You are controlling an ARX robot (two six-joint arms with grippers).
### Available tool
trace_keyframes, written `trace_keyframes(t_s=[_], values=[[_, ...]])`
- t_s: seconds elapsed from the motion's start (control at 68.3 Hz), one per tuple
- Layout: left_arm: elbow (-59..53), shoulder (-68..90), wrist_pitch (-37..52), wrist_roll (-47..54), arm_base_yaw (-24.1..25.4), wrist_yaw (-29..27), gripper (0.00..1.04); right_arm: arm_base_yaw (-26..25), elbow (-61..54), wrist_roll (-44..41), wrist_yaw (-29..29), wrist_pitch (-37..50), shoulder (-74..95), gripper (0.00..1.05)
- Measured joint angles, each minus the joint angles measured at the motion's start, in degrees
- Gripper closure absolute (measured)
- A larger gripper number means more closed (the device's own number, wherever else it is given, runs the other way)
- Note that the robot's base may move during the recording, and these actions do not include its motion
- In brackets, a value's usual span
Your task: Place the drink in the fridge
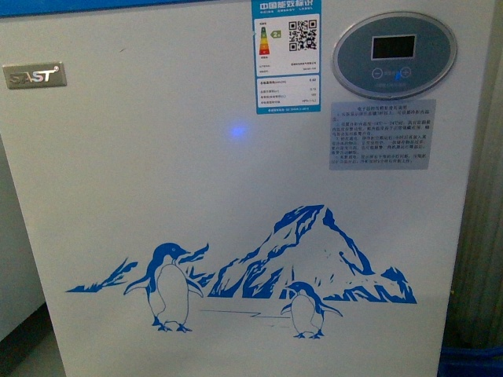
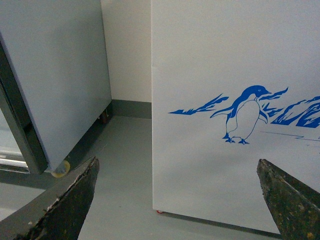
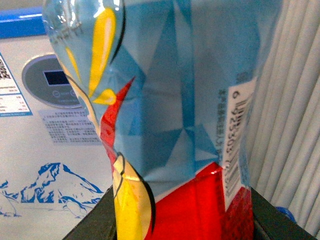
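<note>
The right tool pinches the drink, the left tool is spread; facing the fridge, the drink probably must next rise above it.

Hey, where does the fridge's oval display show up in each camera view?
Front view: the oval display sits at the upper right of the fridge.
Left wrist view: not in it.
Right wrist view: the display is beside the bottle and above the grey notice.
Shared landmark: the blue penguin-and-mountain picture appears in all three.
</note>
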Motion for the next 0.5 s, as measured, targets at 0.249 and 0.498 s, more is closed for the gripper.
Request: trace_keyframes(t_s=[0.249, 0.498], values=[[0.00, 0.00, 0.00, 0.00, 0.00, 0.00, 0.08, 2.58, -2.27, 0.37, 4.33, -0.79, -5.35, 0.64], [0.00, 0.00, 0.00, 0.00, 0.00, 0.00, 0.08, 2.78, -2.34, 0.42, 4.22, -0.70, -5.35, 0.64]])
